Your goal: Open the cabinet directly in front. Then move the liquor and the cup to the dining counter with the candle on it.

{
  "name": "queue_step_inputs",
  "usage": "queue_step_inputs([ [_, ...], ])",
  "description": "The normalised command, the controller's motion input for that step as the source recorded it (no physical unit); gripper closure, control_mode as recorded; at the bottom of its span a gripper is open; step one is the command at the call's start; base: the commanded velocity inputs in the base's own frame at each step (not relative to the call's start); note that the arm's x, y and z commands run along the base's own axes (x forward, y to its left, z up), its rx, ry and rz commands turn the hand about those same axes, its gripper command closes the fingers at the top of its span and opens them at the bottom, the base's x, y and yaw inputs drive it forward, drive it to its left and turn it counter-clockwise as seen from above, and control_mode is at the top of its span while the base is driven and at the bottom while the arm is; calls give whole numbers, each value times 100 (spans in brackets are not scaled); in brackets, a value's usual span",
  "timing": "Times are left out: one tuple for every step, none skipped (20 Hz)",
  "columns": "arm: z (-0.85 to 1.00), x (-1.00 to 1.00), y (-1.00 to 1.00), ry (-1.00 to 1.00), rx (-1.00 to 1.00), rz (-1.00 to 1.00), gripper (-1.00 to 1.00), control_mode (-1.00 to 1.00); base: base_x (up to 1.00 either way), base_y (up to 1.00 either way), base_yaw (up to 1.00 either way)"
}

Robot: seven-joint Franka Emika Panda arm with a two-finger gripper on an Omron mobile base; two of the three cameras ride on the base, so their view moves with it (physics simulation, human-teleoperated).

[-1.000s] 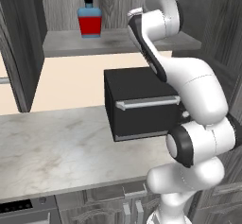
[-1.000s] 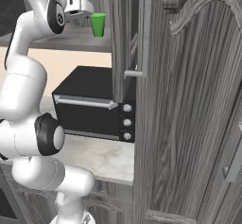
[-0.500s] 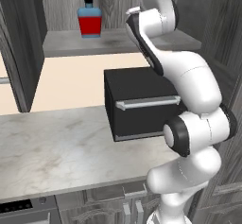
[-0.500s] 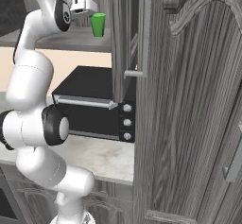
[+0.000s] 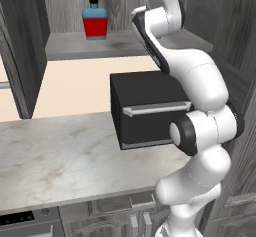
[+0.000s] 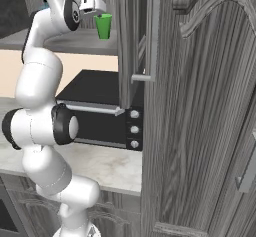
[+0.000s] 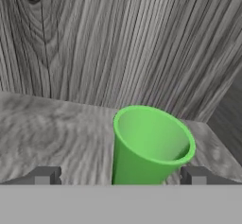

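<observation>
Cup (image 7: 150, 147) sits between our spread pincer (image 7: 118, 176) tips; we should push slightly deeper, then clamp mid-wall, keeping it upright.

microwave (image 5: 150, 108): black box, silver bar handle across its front, three round knobs (image 6: 134, 129) stacked on its right edge | table (image 5: 65, 153): light grey marble top, carries the microwave | wall (image 5: 75, 83): cream panel behind the table | drawers (image 5: 115, 216): dark grey fronts below the table edge
</observation>
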Motion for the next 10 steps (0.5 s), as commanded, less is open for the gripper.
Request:
queue_step_inputs([
  [0,29,0,2,0,0,-100,-100,0,0,0],
  [0,30,0,2,0,0,-100,-100,0,0,0],
  [0,31,0,3,0,0,-100,-100,0,0,0],
  [0,31,0,3,0,0,-100,-100,0,0,0],
  [0,30,0,3,0,0,-100,-100,0,0,0],
  [0,28,0,3,0,0,-100,-100,0,0,0],
  [0,24,0,3,0,0,-100,-100,0,0,0],
  [0,24,0,3,0,0,-100,-100,0,0,0],
  [0,24,0,3,0,0,-100,-100,0,0,0],
  [0,25,0,3,0,0,-100,-100,0,0,0],
])
